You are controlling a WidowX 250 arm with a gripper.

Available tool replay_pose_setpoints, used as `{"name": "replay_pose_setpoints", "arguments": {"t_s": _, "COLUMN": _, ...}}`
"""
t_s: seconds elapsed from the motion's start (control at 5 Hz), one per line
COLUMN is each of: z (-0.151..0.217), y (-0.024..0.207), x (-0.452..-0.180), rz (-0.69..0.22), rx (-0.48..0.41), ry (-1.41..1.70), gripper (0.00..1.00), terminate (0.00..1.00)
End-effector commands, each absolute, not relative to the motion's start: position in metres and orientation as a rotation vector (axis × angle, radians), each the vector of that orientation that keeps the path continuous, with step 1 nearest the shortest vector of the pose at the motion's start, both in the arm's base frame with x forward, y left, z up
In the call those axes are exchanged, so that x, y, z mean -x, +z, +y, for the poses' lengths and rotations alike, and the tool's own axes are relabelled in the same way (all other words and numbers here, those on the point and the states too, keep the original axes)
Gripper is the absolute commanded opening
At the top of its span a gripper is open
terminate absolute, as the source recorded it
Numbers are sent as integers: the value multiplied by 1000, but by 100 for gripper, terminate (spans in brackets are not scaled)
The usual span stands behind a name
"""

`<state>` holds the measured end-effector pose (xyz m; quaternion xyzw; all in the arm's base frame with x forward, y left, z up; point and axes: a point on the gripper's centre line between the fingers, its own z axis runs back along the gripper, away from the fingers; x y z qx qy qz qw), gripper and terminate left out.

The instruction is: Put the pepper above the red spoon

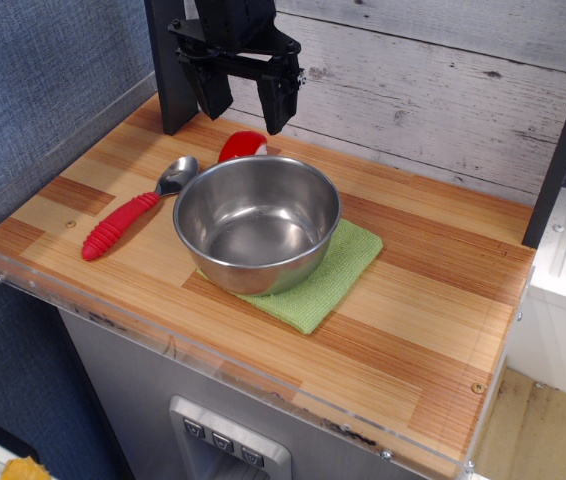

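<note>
Counter (433,310) of striped wood carried a steel bowl (257,222) sitting on a green cloth (338,270). Above the back edge hung the black pincer (246,107), jaws spread wide and empty. The red spoon (131,215) lay left of the bowl. The pepper (242,146) rested behind the bowl's rim, just beyond the spoon's silver end, below the pincer.
</note>
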<state>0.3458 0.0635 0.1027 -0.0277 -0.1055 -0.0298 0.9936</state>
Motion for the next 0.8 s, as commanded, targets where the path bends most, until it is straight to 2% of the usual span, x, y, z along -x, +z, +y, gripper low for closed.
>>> {"name": "replay_pose_setpoints", "arguments": {"t_s": 0.0, "z": 64, "y": 132, "x": -345, "rz": -233, "rx": -2, "ry": -57, "gripper": 100, "terminate": 0}}
{"name": "replay_pose_setpoints", "arguments": {"t_s": 0.4, "z": 63, "y": 133, "x": -344, "rz": -221, "rx": -6, "ry": -62, "gripper": 100, "terminate": 0}}
{"name": "replay_pose_setpoints", "arguments": {"t_s": 0.6, "z": 63, "y": 133, "x": -344, "rz": -221, "rx": -6, "ry": -62, "gripper": 100, "terminate": 100}}
